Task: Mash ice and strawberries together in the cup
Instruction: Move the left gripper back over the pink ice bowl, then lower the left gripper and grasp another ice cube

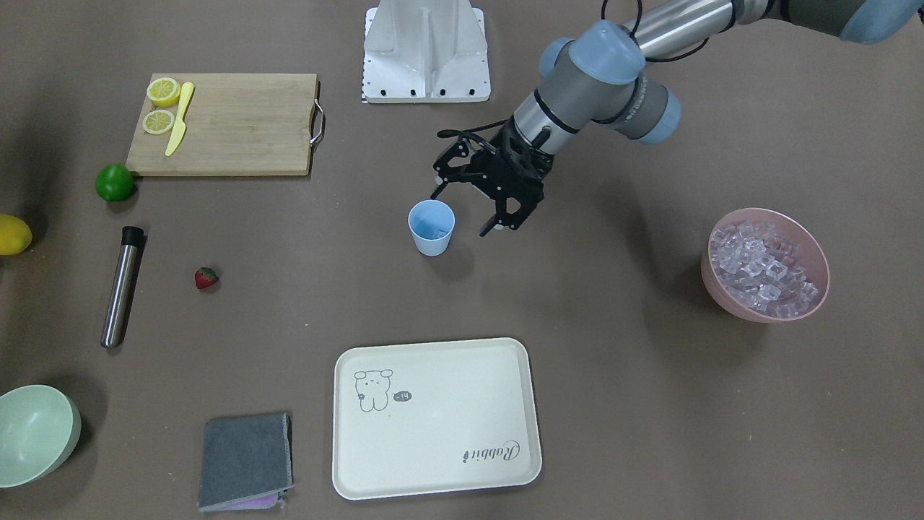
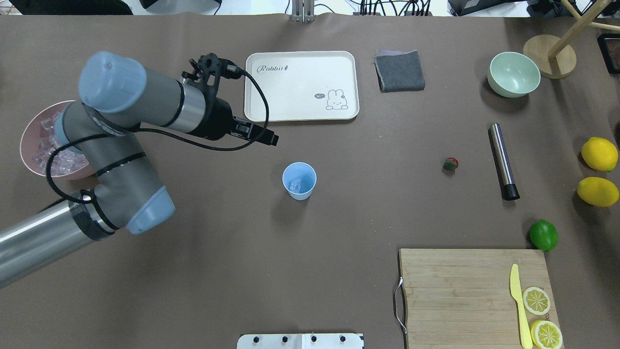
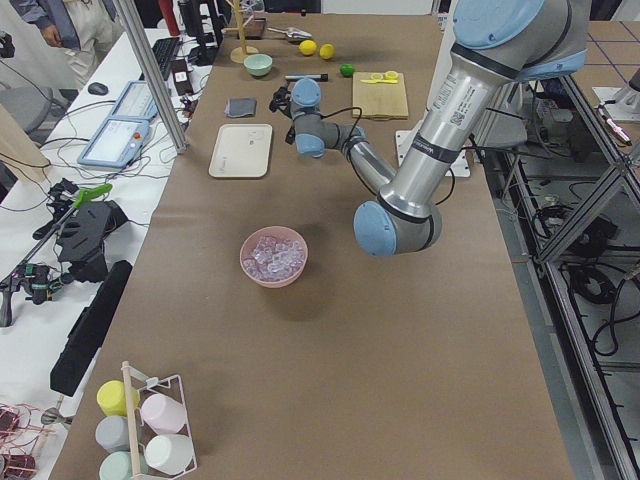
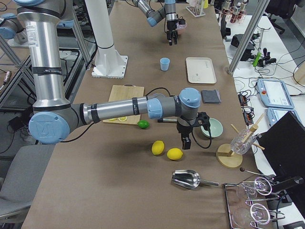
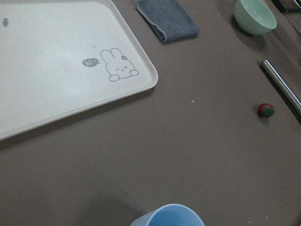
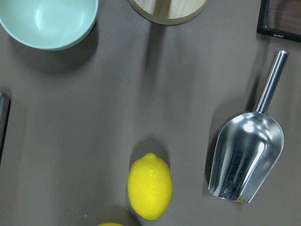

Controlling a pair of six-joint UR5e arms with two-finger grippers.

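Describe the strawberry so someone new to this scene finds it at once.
Start at the wooden cutting board. Past the lime lies a steel cylinder; the strawberry sits beside it, toward the blue cup. It is the only small red thing, green-capped.

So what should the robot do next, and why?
Probably fetch another ice cube from the pink bowl: the light blue plastic cup seems to hold only one clear ice cube. The open left gripper is empty beside the cup.
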